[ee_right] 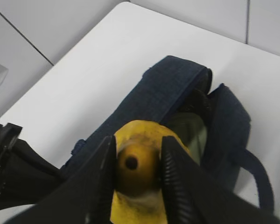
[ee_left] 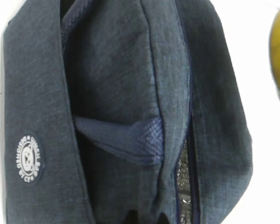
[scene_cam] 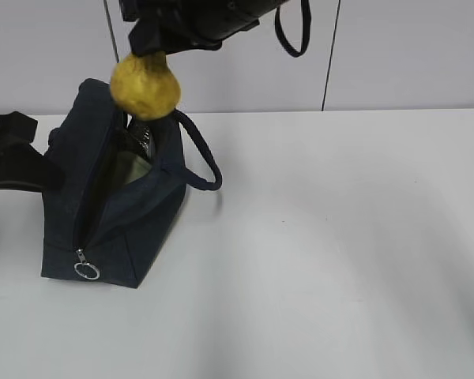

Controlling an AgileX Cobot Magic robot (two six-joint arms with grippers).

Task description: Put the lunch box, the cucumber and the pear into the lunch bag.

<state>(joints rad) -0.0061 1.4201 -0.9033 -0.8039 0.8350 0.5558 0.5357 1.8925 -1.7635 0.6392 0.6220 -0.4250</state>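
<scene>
The navy lunch bag (scene_cam: 134, 229) stands unzipped at the left of the table. My right gripper (scene_cam: 152, 46) is shut on the yellow pear (scene_cam: 146, 85) by its neck and holds it in the air above the bag's far end. In the right wrist view the right gripper (ee_right: 137, 144) clamps the pear (ee_right: 140, 133) over the bag's opening (ee_right: 191, 126). The lunch box's sage-green lid (scene_cam: 131, 170) shows inside the bag. A dark glossy shape (scene_cam: 141, 140) beside it may be the cucumber. My left gripper (ee_left: 147, 217) is at the bag's side, with a fabric fold (ee_left: 130, 135) between its tips.
The bag's loop handle (scene_cam: 205, 162) hangs to the right. The silver ring pull (scene_cam: 86, 270) lies at the near end. The left arm (scene_cam: 8, 154) sits against the bag's left side. The white table (scene_cam: 340, 237) extends to the right, with a white wall behind.
</scene>
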